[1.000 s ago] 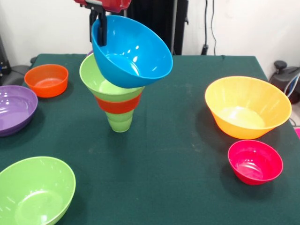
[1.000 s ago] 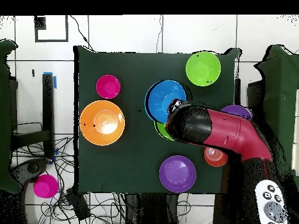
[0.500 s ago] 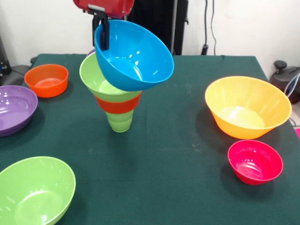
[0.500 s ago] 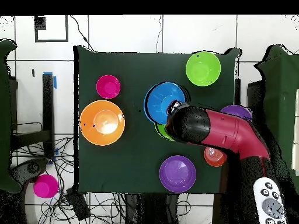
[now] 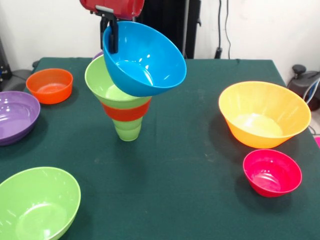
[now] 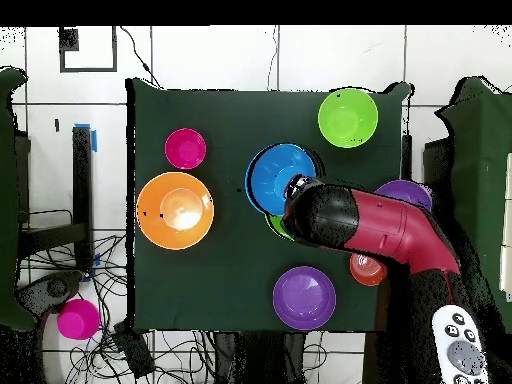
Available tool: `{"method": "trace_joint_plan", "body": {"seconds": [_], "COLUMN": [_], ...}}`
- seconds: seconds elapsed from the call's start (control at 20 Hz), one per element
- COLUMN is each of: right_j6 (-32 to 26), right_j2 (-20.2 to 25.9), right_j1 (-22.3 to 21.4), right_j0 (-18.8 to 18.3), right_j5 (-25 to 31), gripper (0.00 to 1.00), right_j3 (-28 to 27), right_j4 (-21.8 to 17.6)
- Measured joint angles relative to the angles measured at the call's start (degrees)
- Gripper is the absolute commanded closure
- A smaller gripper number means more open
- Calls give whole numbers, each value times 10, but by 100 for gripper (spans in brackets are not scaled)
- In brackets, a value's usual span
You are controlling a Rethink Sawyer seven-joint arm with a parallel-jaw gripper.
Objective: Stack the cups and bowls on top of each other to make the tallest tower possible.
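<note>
The tower (image 5: 125,107) stands mid-table: a light-green cup (image 5: 128,131) at the bottom, an orange-red bowl (image 5: 126,111) in it, a lime-green bowl (image 5: 100,82) above that. My gripper (image 5: 110,35) is shut on the left rim of a blue bowl (image 5: 145,57), held tilted with its underside on or just above the tower's top. From overhead the blue bowl (image 6: 280,177) shows beside the arm, which hides most of the tower.
Loose bowls ring the tower: large orange (image 5: 264,114), pink-red (image 5: 272,172), lime-green (image 5: 36,204), purple (image 5: 15,116), small orange-red (image 5: 49,85). A second purple bowl (image 6: 304,297) shows overhead. A pink bowl (image 6: 77,319) lies off the table.
The gripper and blue bowl have shifted slightly to the right in the front view and sunk a little. The tower has not moved.
</note>
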Motion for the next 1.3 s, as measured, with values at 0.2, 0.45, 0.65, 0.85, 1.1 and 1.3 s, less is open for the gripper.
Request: {"method": "trace_joint_plan", "body": {"seconds": [0.2, 0.45, 0.65, 0.85, 1.1, 1.3], "right_j6": [0, 0, 0, 0, 0, 0], "right_j2": [0, 0, 0, 0, 0, 0], "right_j1": [-2, -8, -10, -10, -10, -11], "right_j0": [0, -1, -4, -11, -24, -31], "right_j5": [0, 0, 0, 0, 0, 0], "gripper": [100, 100, 100, 100, 100, 100], "right_j3": [2, 6, 8, 10, 17, 27], "right_j4": [0, 0, 0, 0, 0, 0]}}
